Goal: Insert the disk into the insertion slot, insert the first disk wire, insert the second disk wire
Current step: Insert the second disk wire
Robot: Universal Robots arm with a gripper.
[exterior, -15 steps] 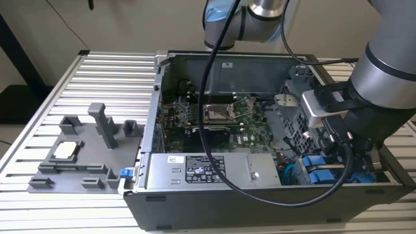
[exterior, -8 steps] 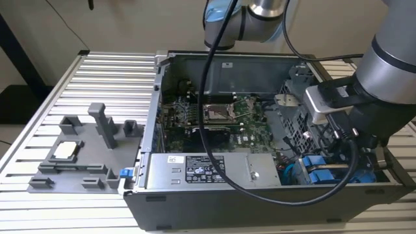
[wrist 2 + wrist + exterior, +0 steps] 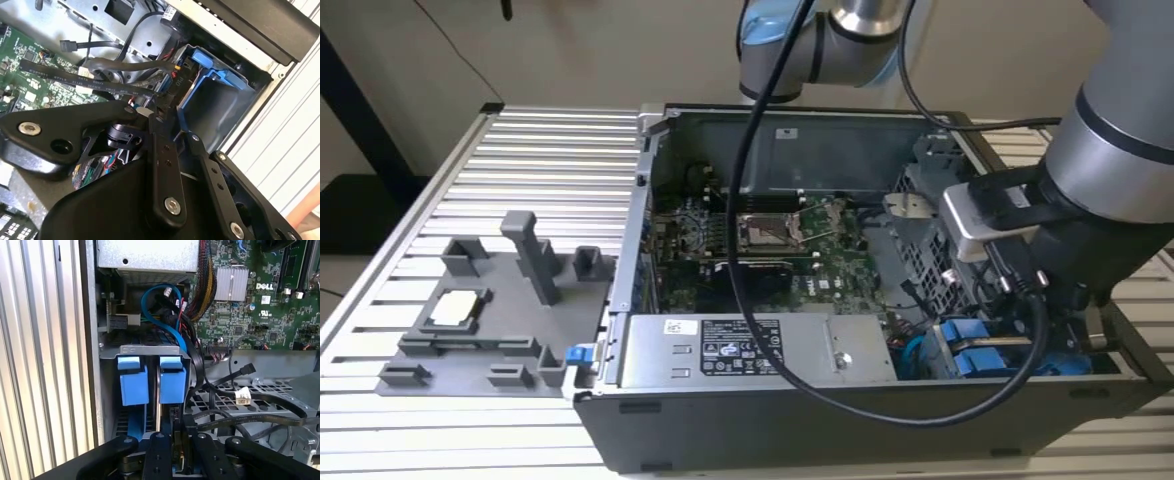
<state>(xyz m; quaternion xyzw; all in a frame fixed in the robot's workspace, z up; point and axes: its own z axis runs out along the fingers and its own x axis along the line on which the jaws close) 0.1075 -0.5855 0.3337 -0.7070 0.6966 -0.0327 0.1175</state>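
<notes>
Second wrist view showed the gripper [image 3: 162,112] narrowed, apparently pinching a black connector [image 3: 169,94] beside the disk [image 3: 210,67] seated in the insertion slot [image 3: 235,107] at the case's corner; wire insertion seemingly needed square alignment.

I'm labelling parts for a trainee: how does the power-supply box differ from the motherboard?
The power-supply box is plain grey metal with stickers; the motherboard is green and studded with chips. The box stands raised, while the motherboard lies flat. Both sit inside the open computer case.
</notes>
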